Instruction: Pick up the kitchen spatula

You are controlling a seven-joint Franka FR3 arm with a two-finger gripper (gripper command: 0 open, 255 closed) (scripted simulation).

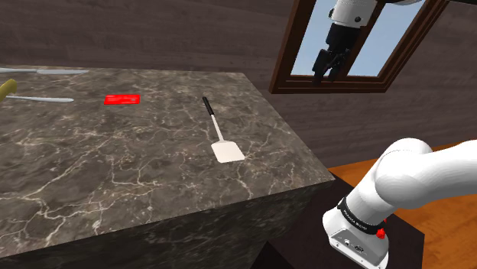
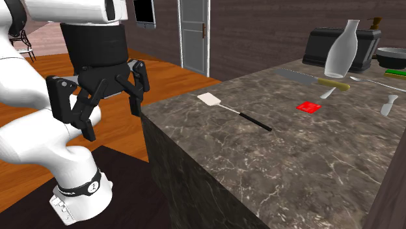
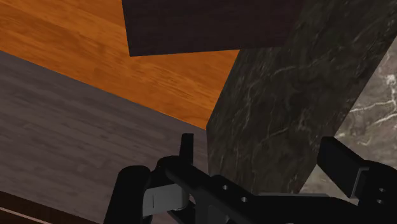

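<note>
Countertop (image 1: 115, 176) spatula (image 1: 227, 150) well apart from hand (image 1: 325, 74)

White rounded arm (image 1: 413, 179), dark joints, black pincer (image 2: 113, 123), red button (image 1: 380, 231)

The light is soft and even, rather dim on the dark walls. The top of the worktop (image 1: 115, 168) is paler than its side face, which lies in shade. The window (image 1: 371, 57) shows bright blue daylight. The white arm (image 1: 413, 179) is the brightest surface, with gentle grey shading underneath. The wooden floor (image 2: 162, 78) looks warm orange.
</note>
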